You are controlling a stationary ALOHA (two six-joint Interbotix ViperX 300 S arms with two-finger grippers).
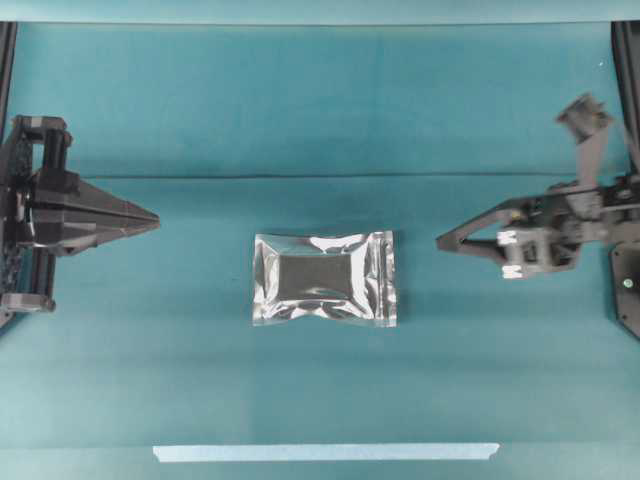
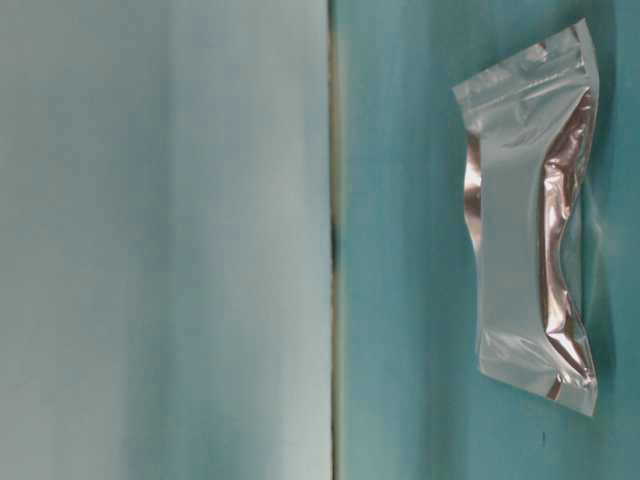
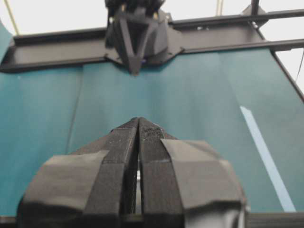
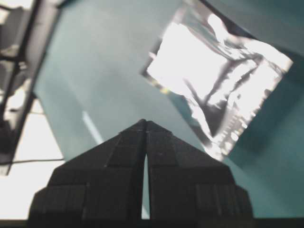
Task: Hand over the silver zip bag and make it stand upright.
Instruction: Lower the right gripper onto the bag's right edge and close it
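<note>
Overhead exterior view: the silver zip bag (image 1: 324, 277) lies flat mid-table, untouched, between both arms. The left gripper (image 1: 150, 219) has its jaws pressed together; the right gripper (image 1: 445, 241) looks closed, empty, nearer the bag. Pickup, handover and standing remain.

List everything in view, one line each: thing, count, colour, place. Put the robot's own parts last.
silver zip bag: one, shiny silver with a darker puffed centre, lying flat at the middle of the table, apart from both grippers.
tape strip: one, pale blue, along the near edge of the table in the overhead view.
table cloth: one, teal, covering the whole work surface.
left gripper: one, black, left of the bag, fingers closed together, holding nothing.
right gripper: one, black, right of the bag, fingers meeting at the tips, holding nothing.
</note>
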